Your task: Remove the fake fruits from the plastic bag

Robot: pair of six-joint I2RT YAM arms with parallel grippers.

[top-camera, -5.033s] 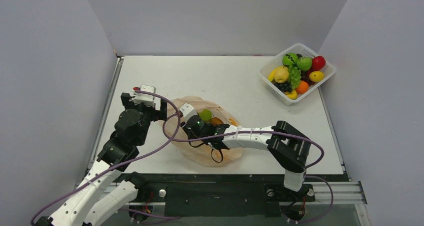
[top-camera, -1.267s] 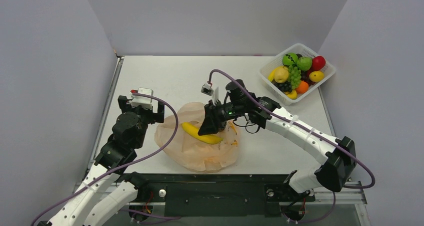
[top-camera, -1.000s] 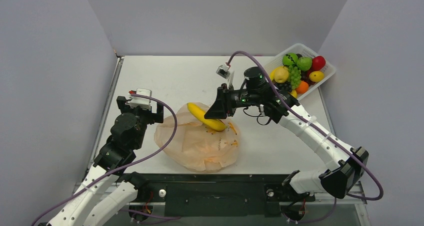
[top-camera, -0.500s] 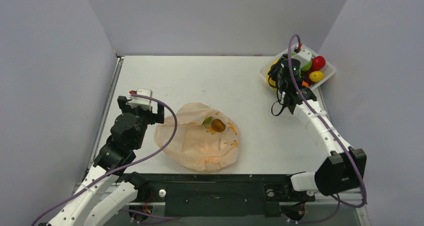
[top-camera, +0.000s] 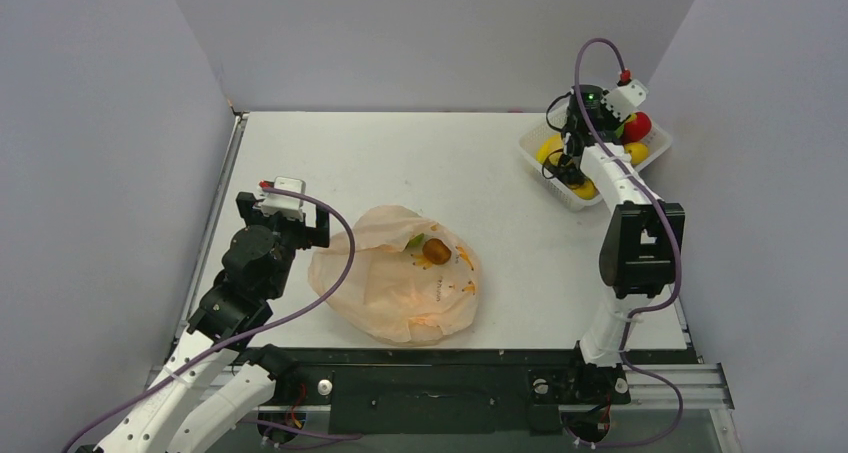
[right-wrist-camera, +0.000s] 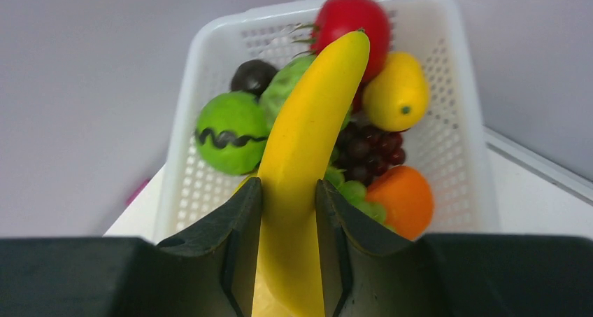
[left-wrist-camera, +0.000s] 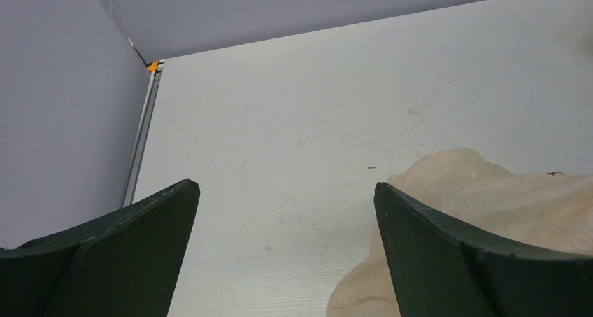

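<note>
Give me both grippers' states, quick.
Left gripper: open, holding nothing.
Right gripper: shut on the banana, at the white basket.

Thin peach-orange plastic bag point(top-camera: 395, 288), crumpled and slack on the worktop point(top-camera: 400, 163), mouth gaping. In the opening, a small brownish fruit point(top-camera: 436, 250) touching a half-hidden green one point(top-camera: 414, 240), possibly an apple. Glossy curved yellow banana point(right-wrist-camera: 301, 149), pinched in the right end effector point(right-wrist-camera: 288, 191) above the white lattice basket point(right-wrist-camera: 210, 51).
</note>
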